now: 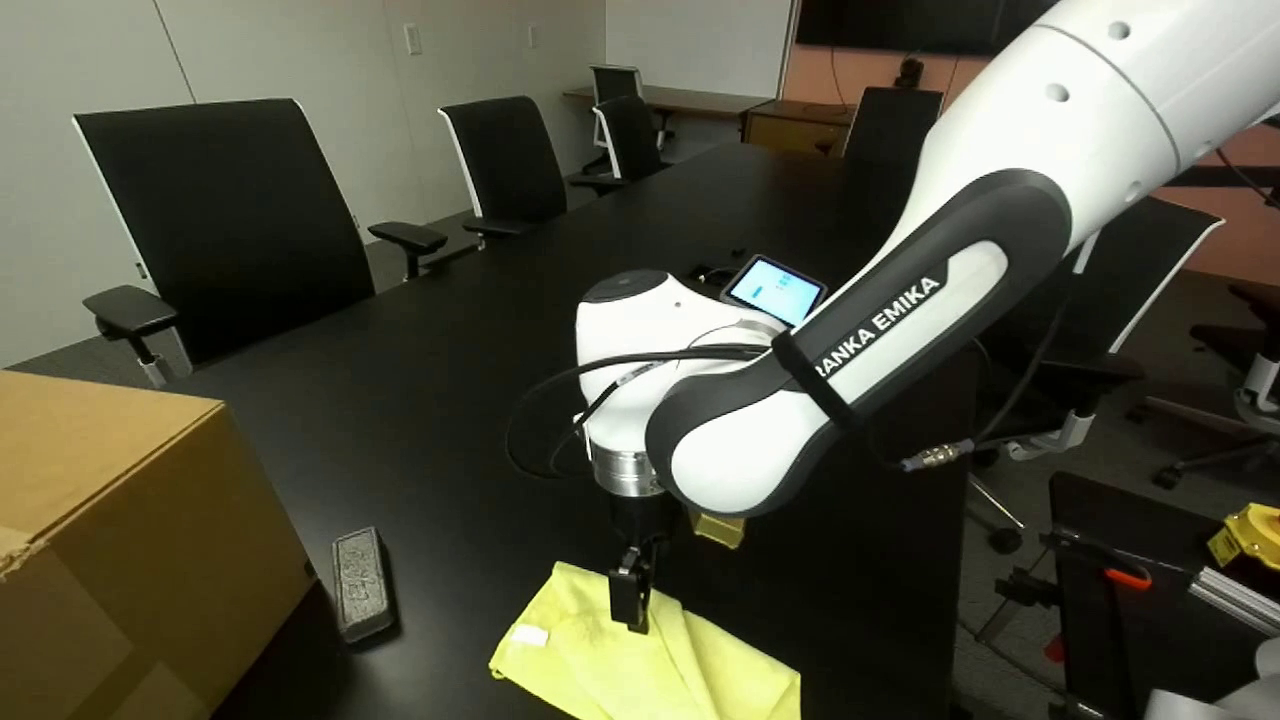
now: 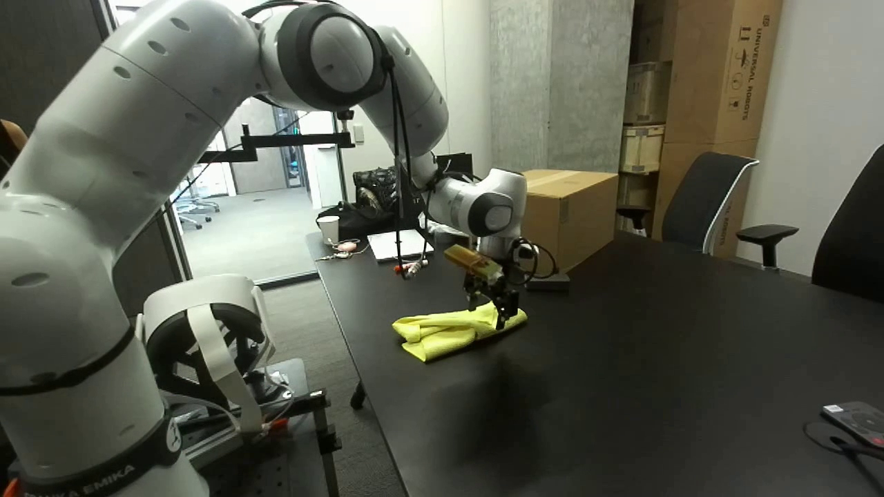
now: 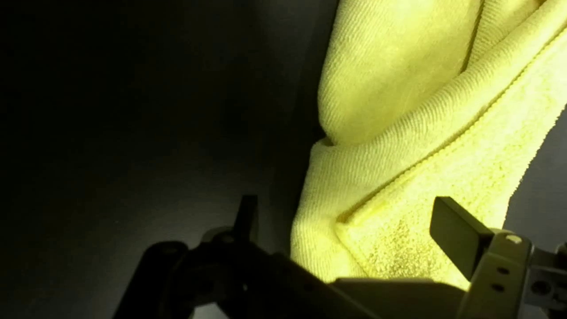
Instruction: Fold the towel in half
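Note:
The yellow towel (image 1: 575,655) lies rumpled and partly folded over on the black table in both exterior views (image 2: 442,339). It has a white tag (image 1: 529,634) near one edge. In the wrist view the towel (image 3: 390,97) fills the right side, with loose folds and a hemmed corner lying on top of a ribbed layer. My gripper (image 3: 343,212) is open and points down over the towel's edge. One finger is over the bare table beside the towel, the other over the towel. Nothing is between the fingers. The gripper also shows in both exterior views (image 1: 630,605) (image 2: 487,314); contact with the towel cannot be told.
A cardboard box (image 1: 110,540) and a grey eraser-like block (image 1: 362,585) stand on the table near the towel. A remote (image 2: 856,421), a white cup (image 2: 329,228) and a white flat item (image 2: 399,245) lie farther off. Chairs line the table (image 2: 621,386).

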`<state>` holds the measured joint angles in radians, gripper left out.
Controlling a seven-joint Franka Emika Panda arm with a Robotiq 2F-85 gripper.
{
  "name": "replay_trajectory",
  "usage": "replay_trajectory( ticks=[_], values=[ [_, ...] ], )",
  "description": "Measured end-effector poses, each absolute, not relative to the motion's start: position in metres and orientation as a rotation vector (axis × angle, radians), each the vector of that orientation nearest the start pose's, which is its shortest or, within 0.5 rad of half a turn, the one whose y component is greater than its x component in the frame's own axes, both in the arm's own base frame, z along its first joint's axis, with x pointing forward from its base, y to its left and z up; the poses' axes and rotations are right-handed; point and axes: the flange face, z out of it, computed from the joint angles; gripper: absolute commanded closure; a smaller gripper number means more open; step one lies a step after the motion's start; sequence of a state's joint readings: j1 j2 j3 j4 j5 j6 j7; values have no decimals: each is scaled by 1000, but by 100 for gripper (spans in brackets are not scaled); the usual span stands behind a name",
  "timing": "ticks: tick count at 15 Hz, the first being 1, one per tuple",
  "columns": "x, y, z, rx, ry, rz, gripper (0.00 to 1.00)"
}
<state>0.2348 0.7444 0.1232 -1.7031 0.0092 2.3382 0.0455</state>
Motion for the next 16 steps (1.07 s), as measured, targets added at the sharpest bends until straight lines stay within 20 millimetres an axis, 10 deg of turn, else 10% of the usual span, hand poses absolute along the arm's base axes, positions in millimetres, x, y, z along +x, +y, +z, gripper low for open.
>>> replay_trajectory(
  ticks=[16],
  values=[
    [613,248,160,-3003,-477,108,0]
  ],
)
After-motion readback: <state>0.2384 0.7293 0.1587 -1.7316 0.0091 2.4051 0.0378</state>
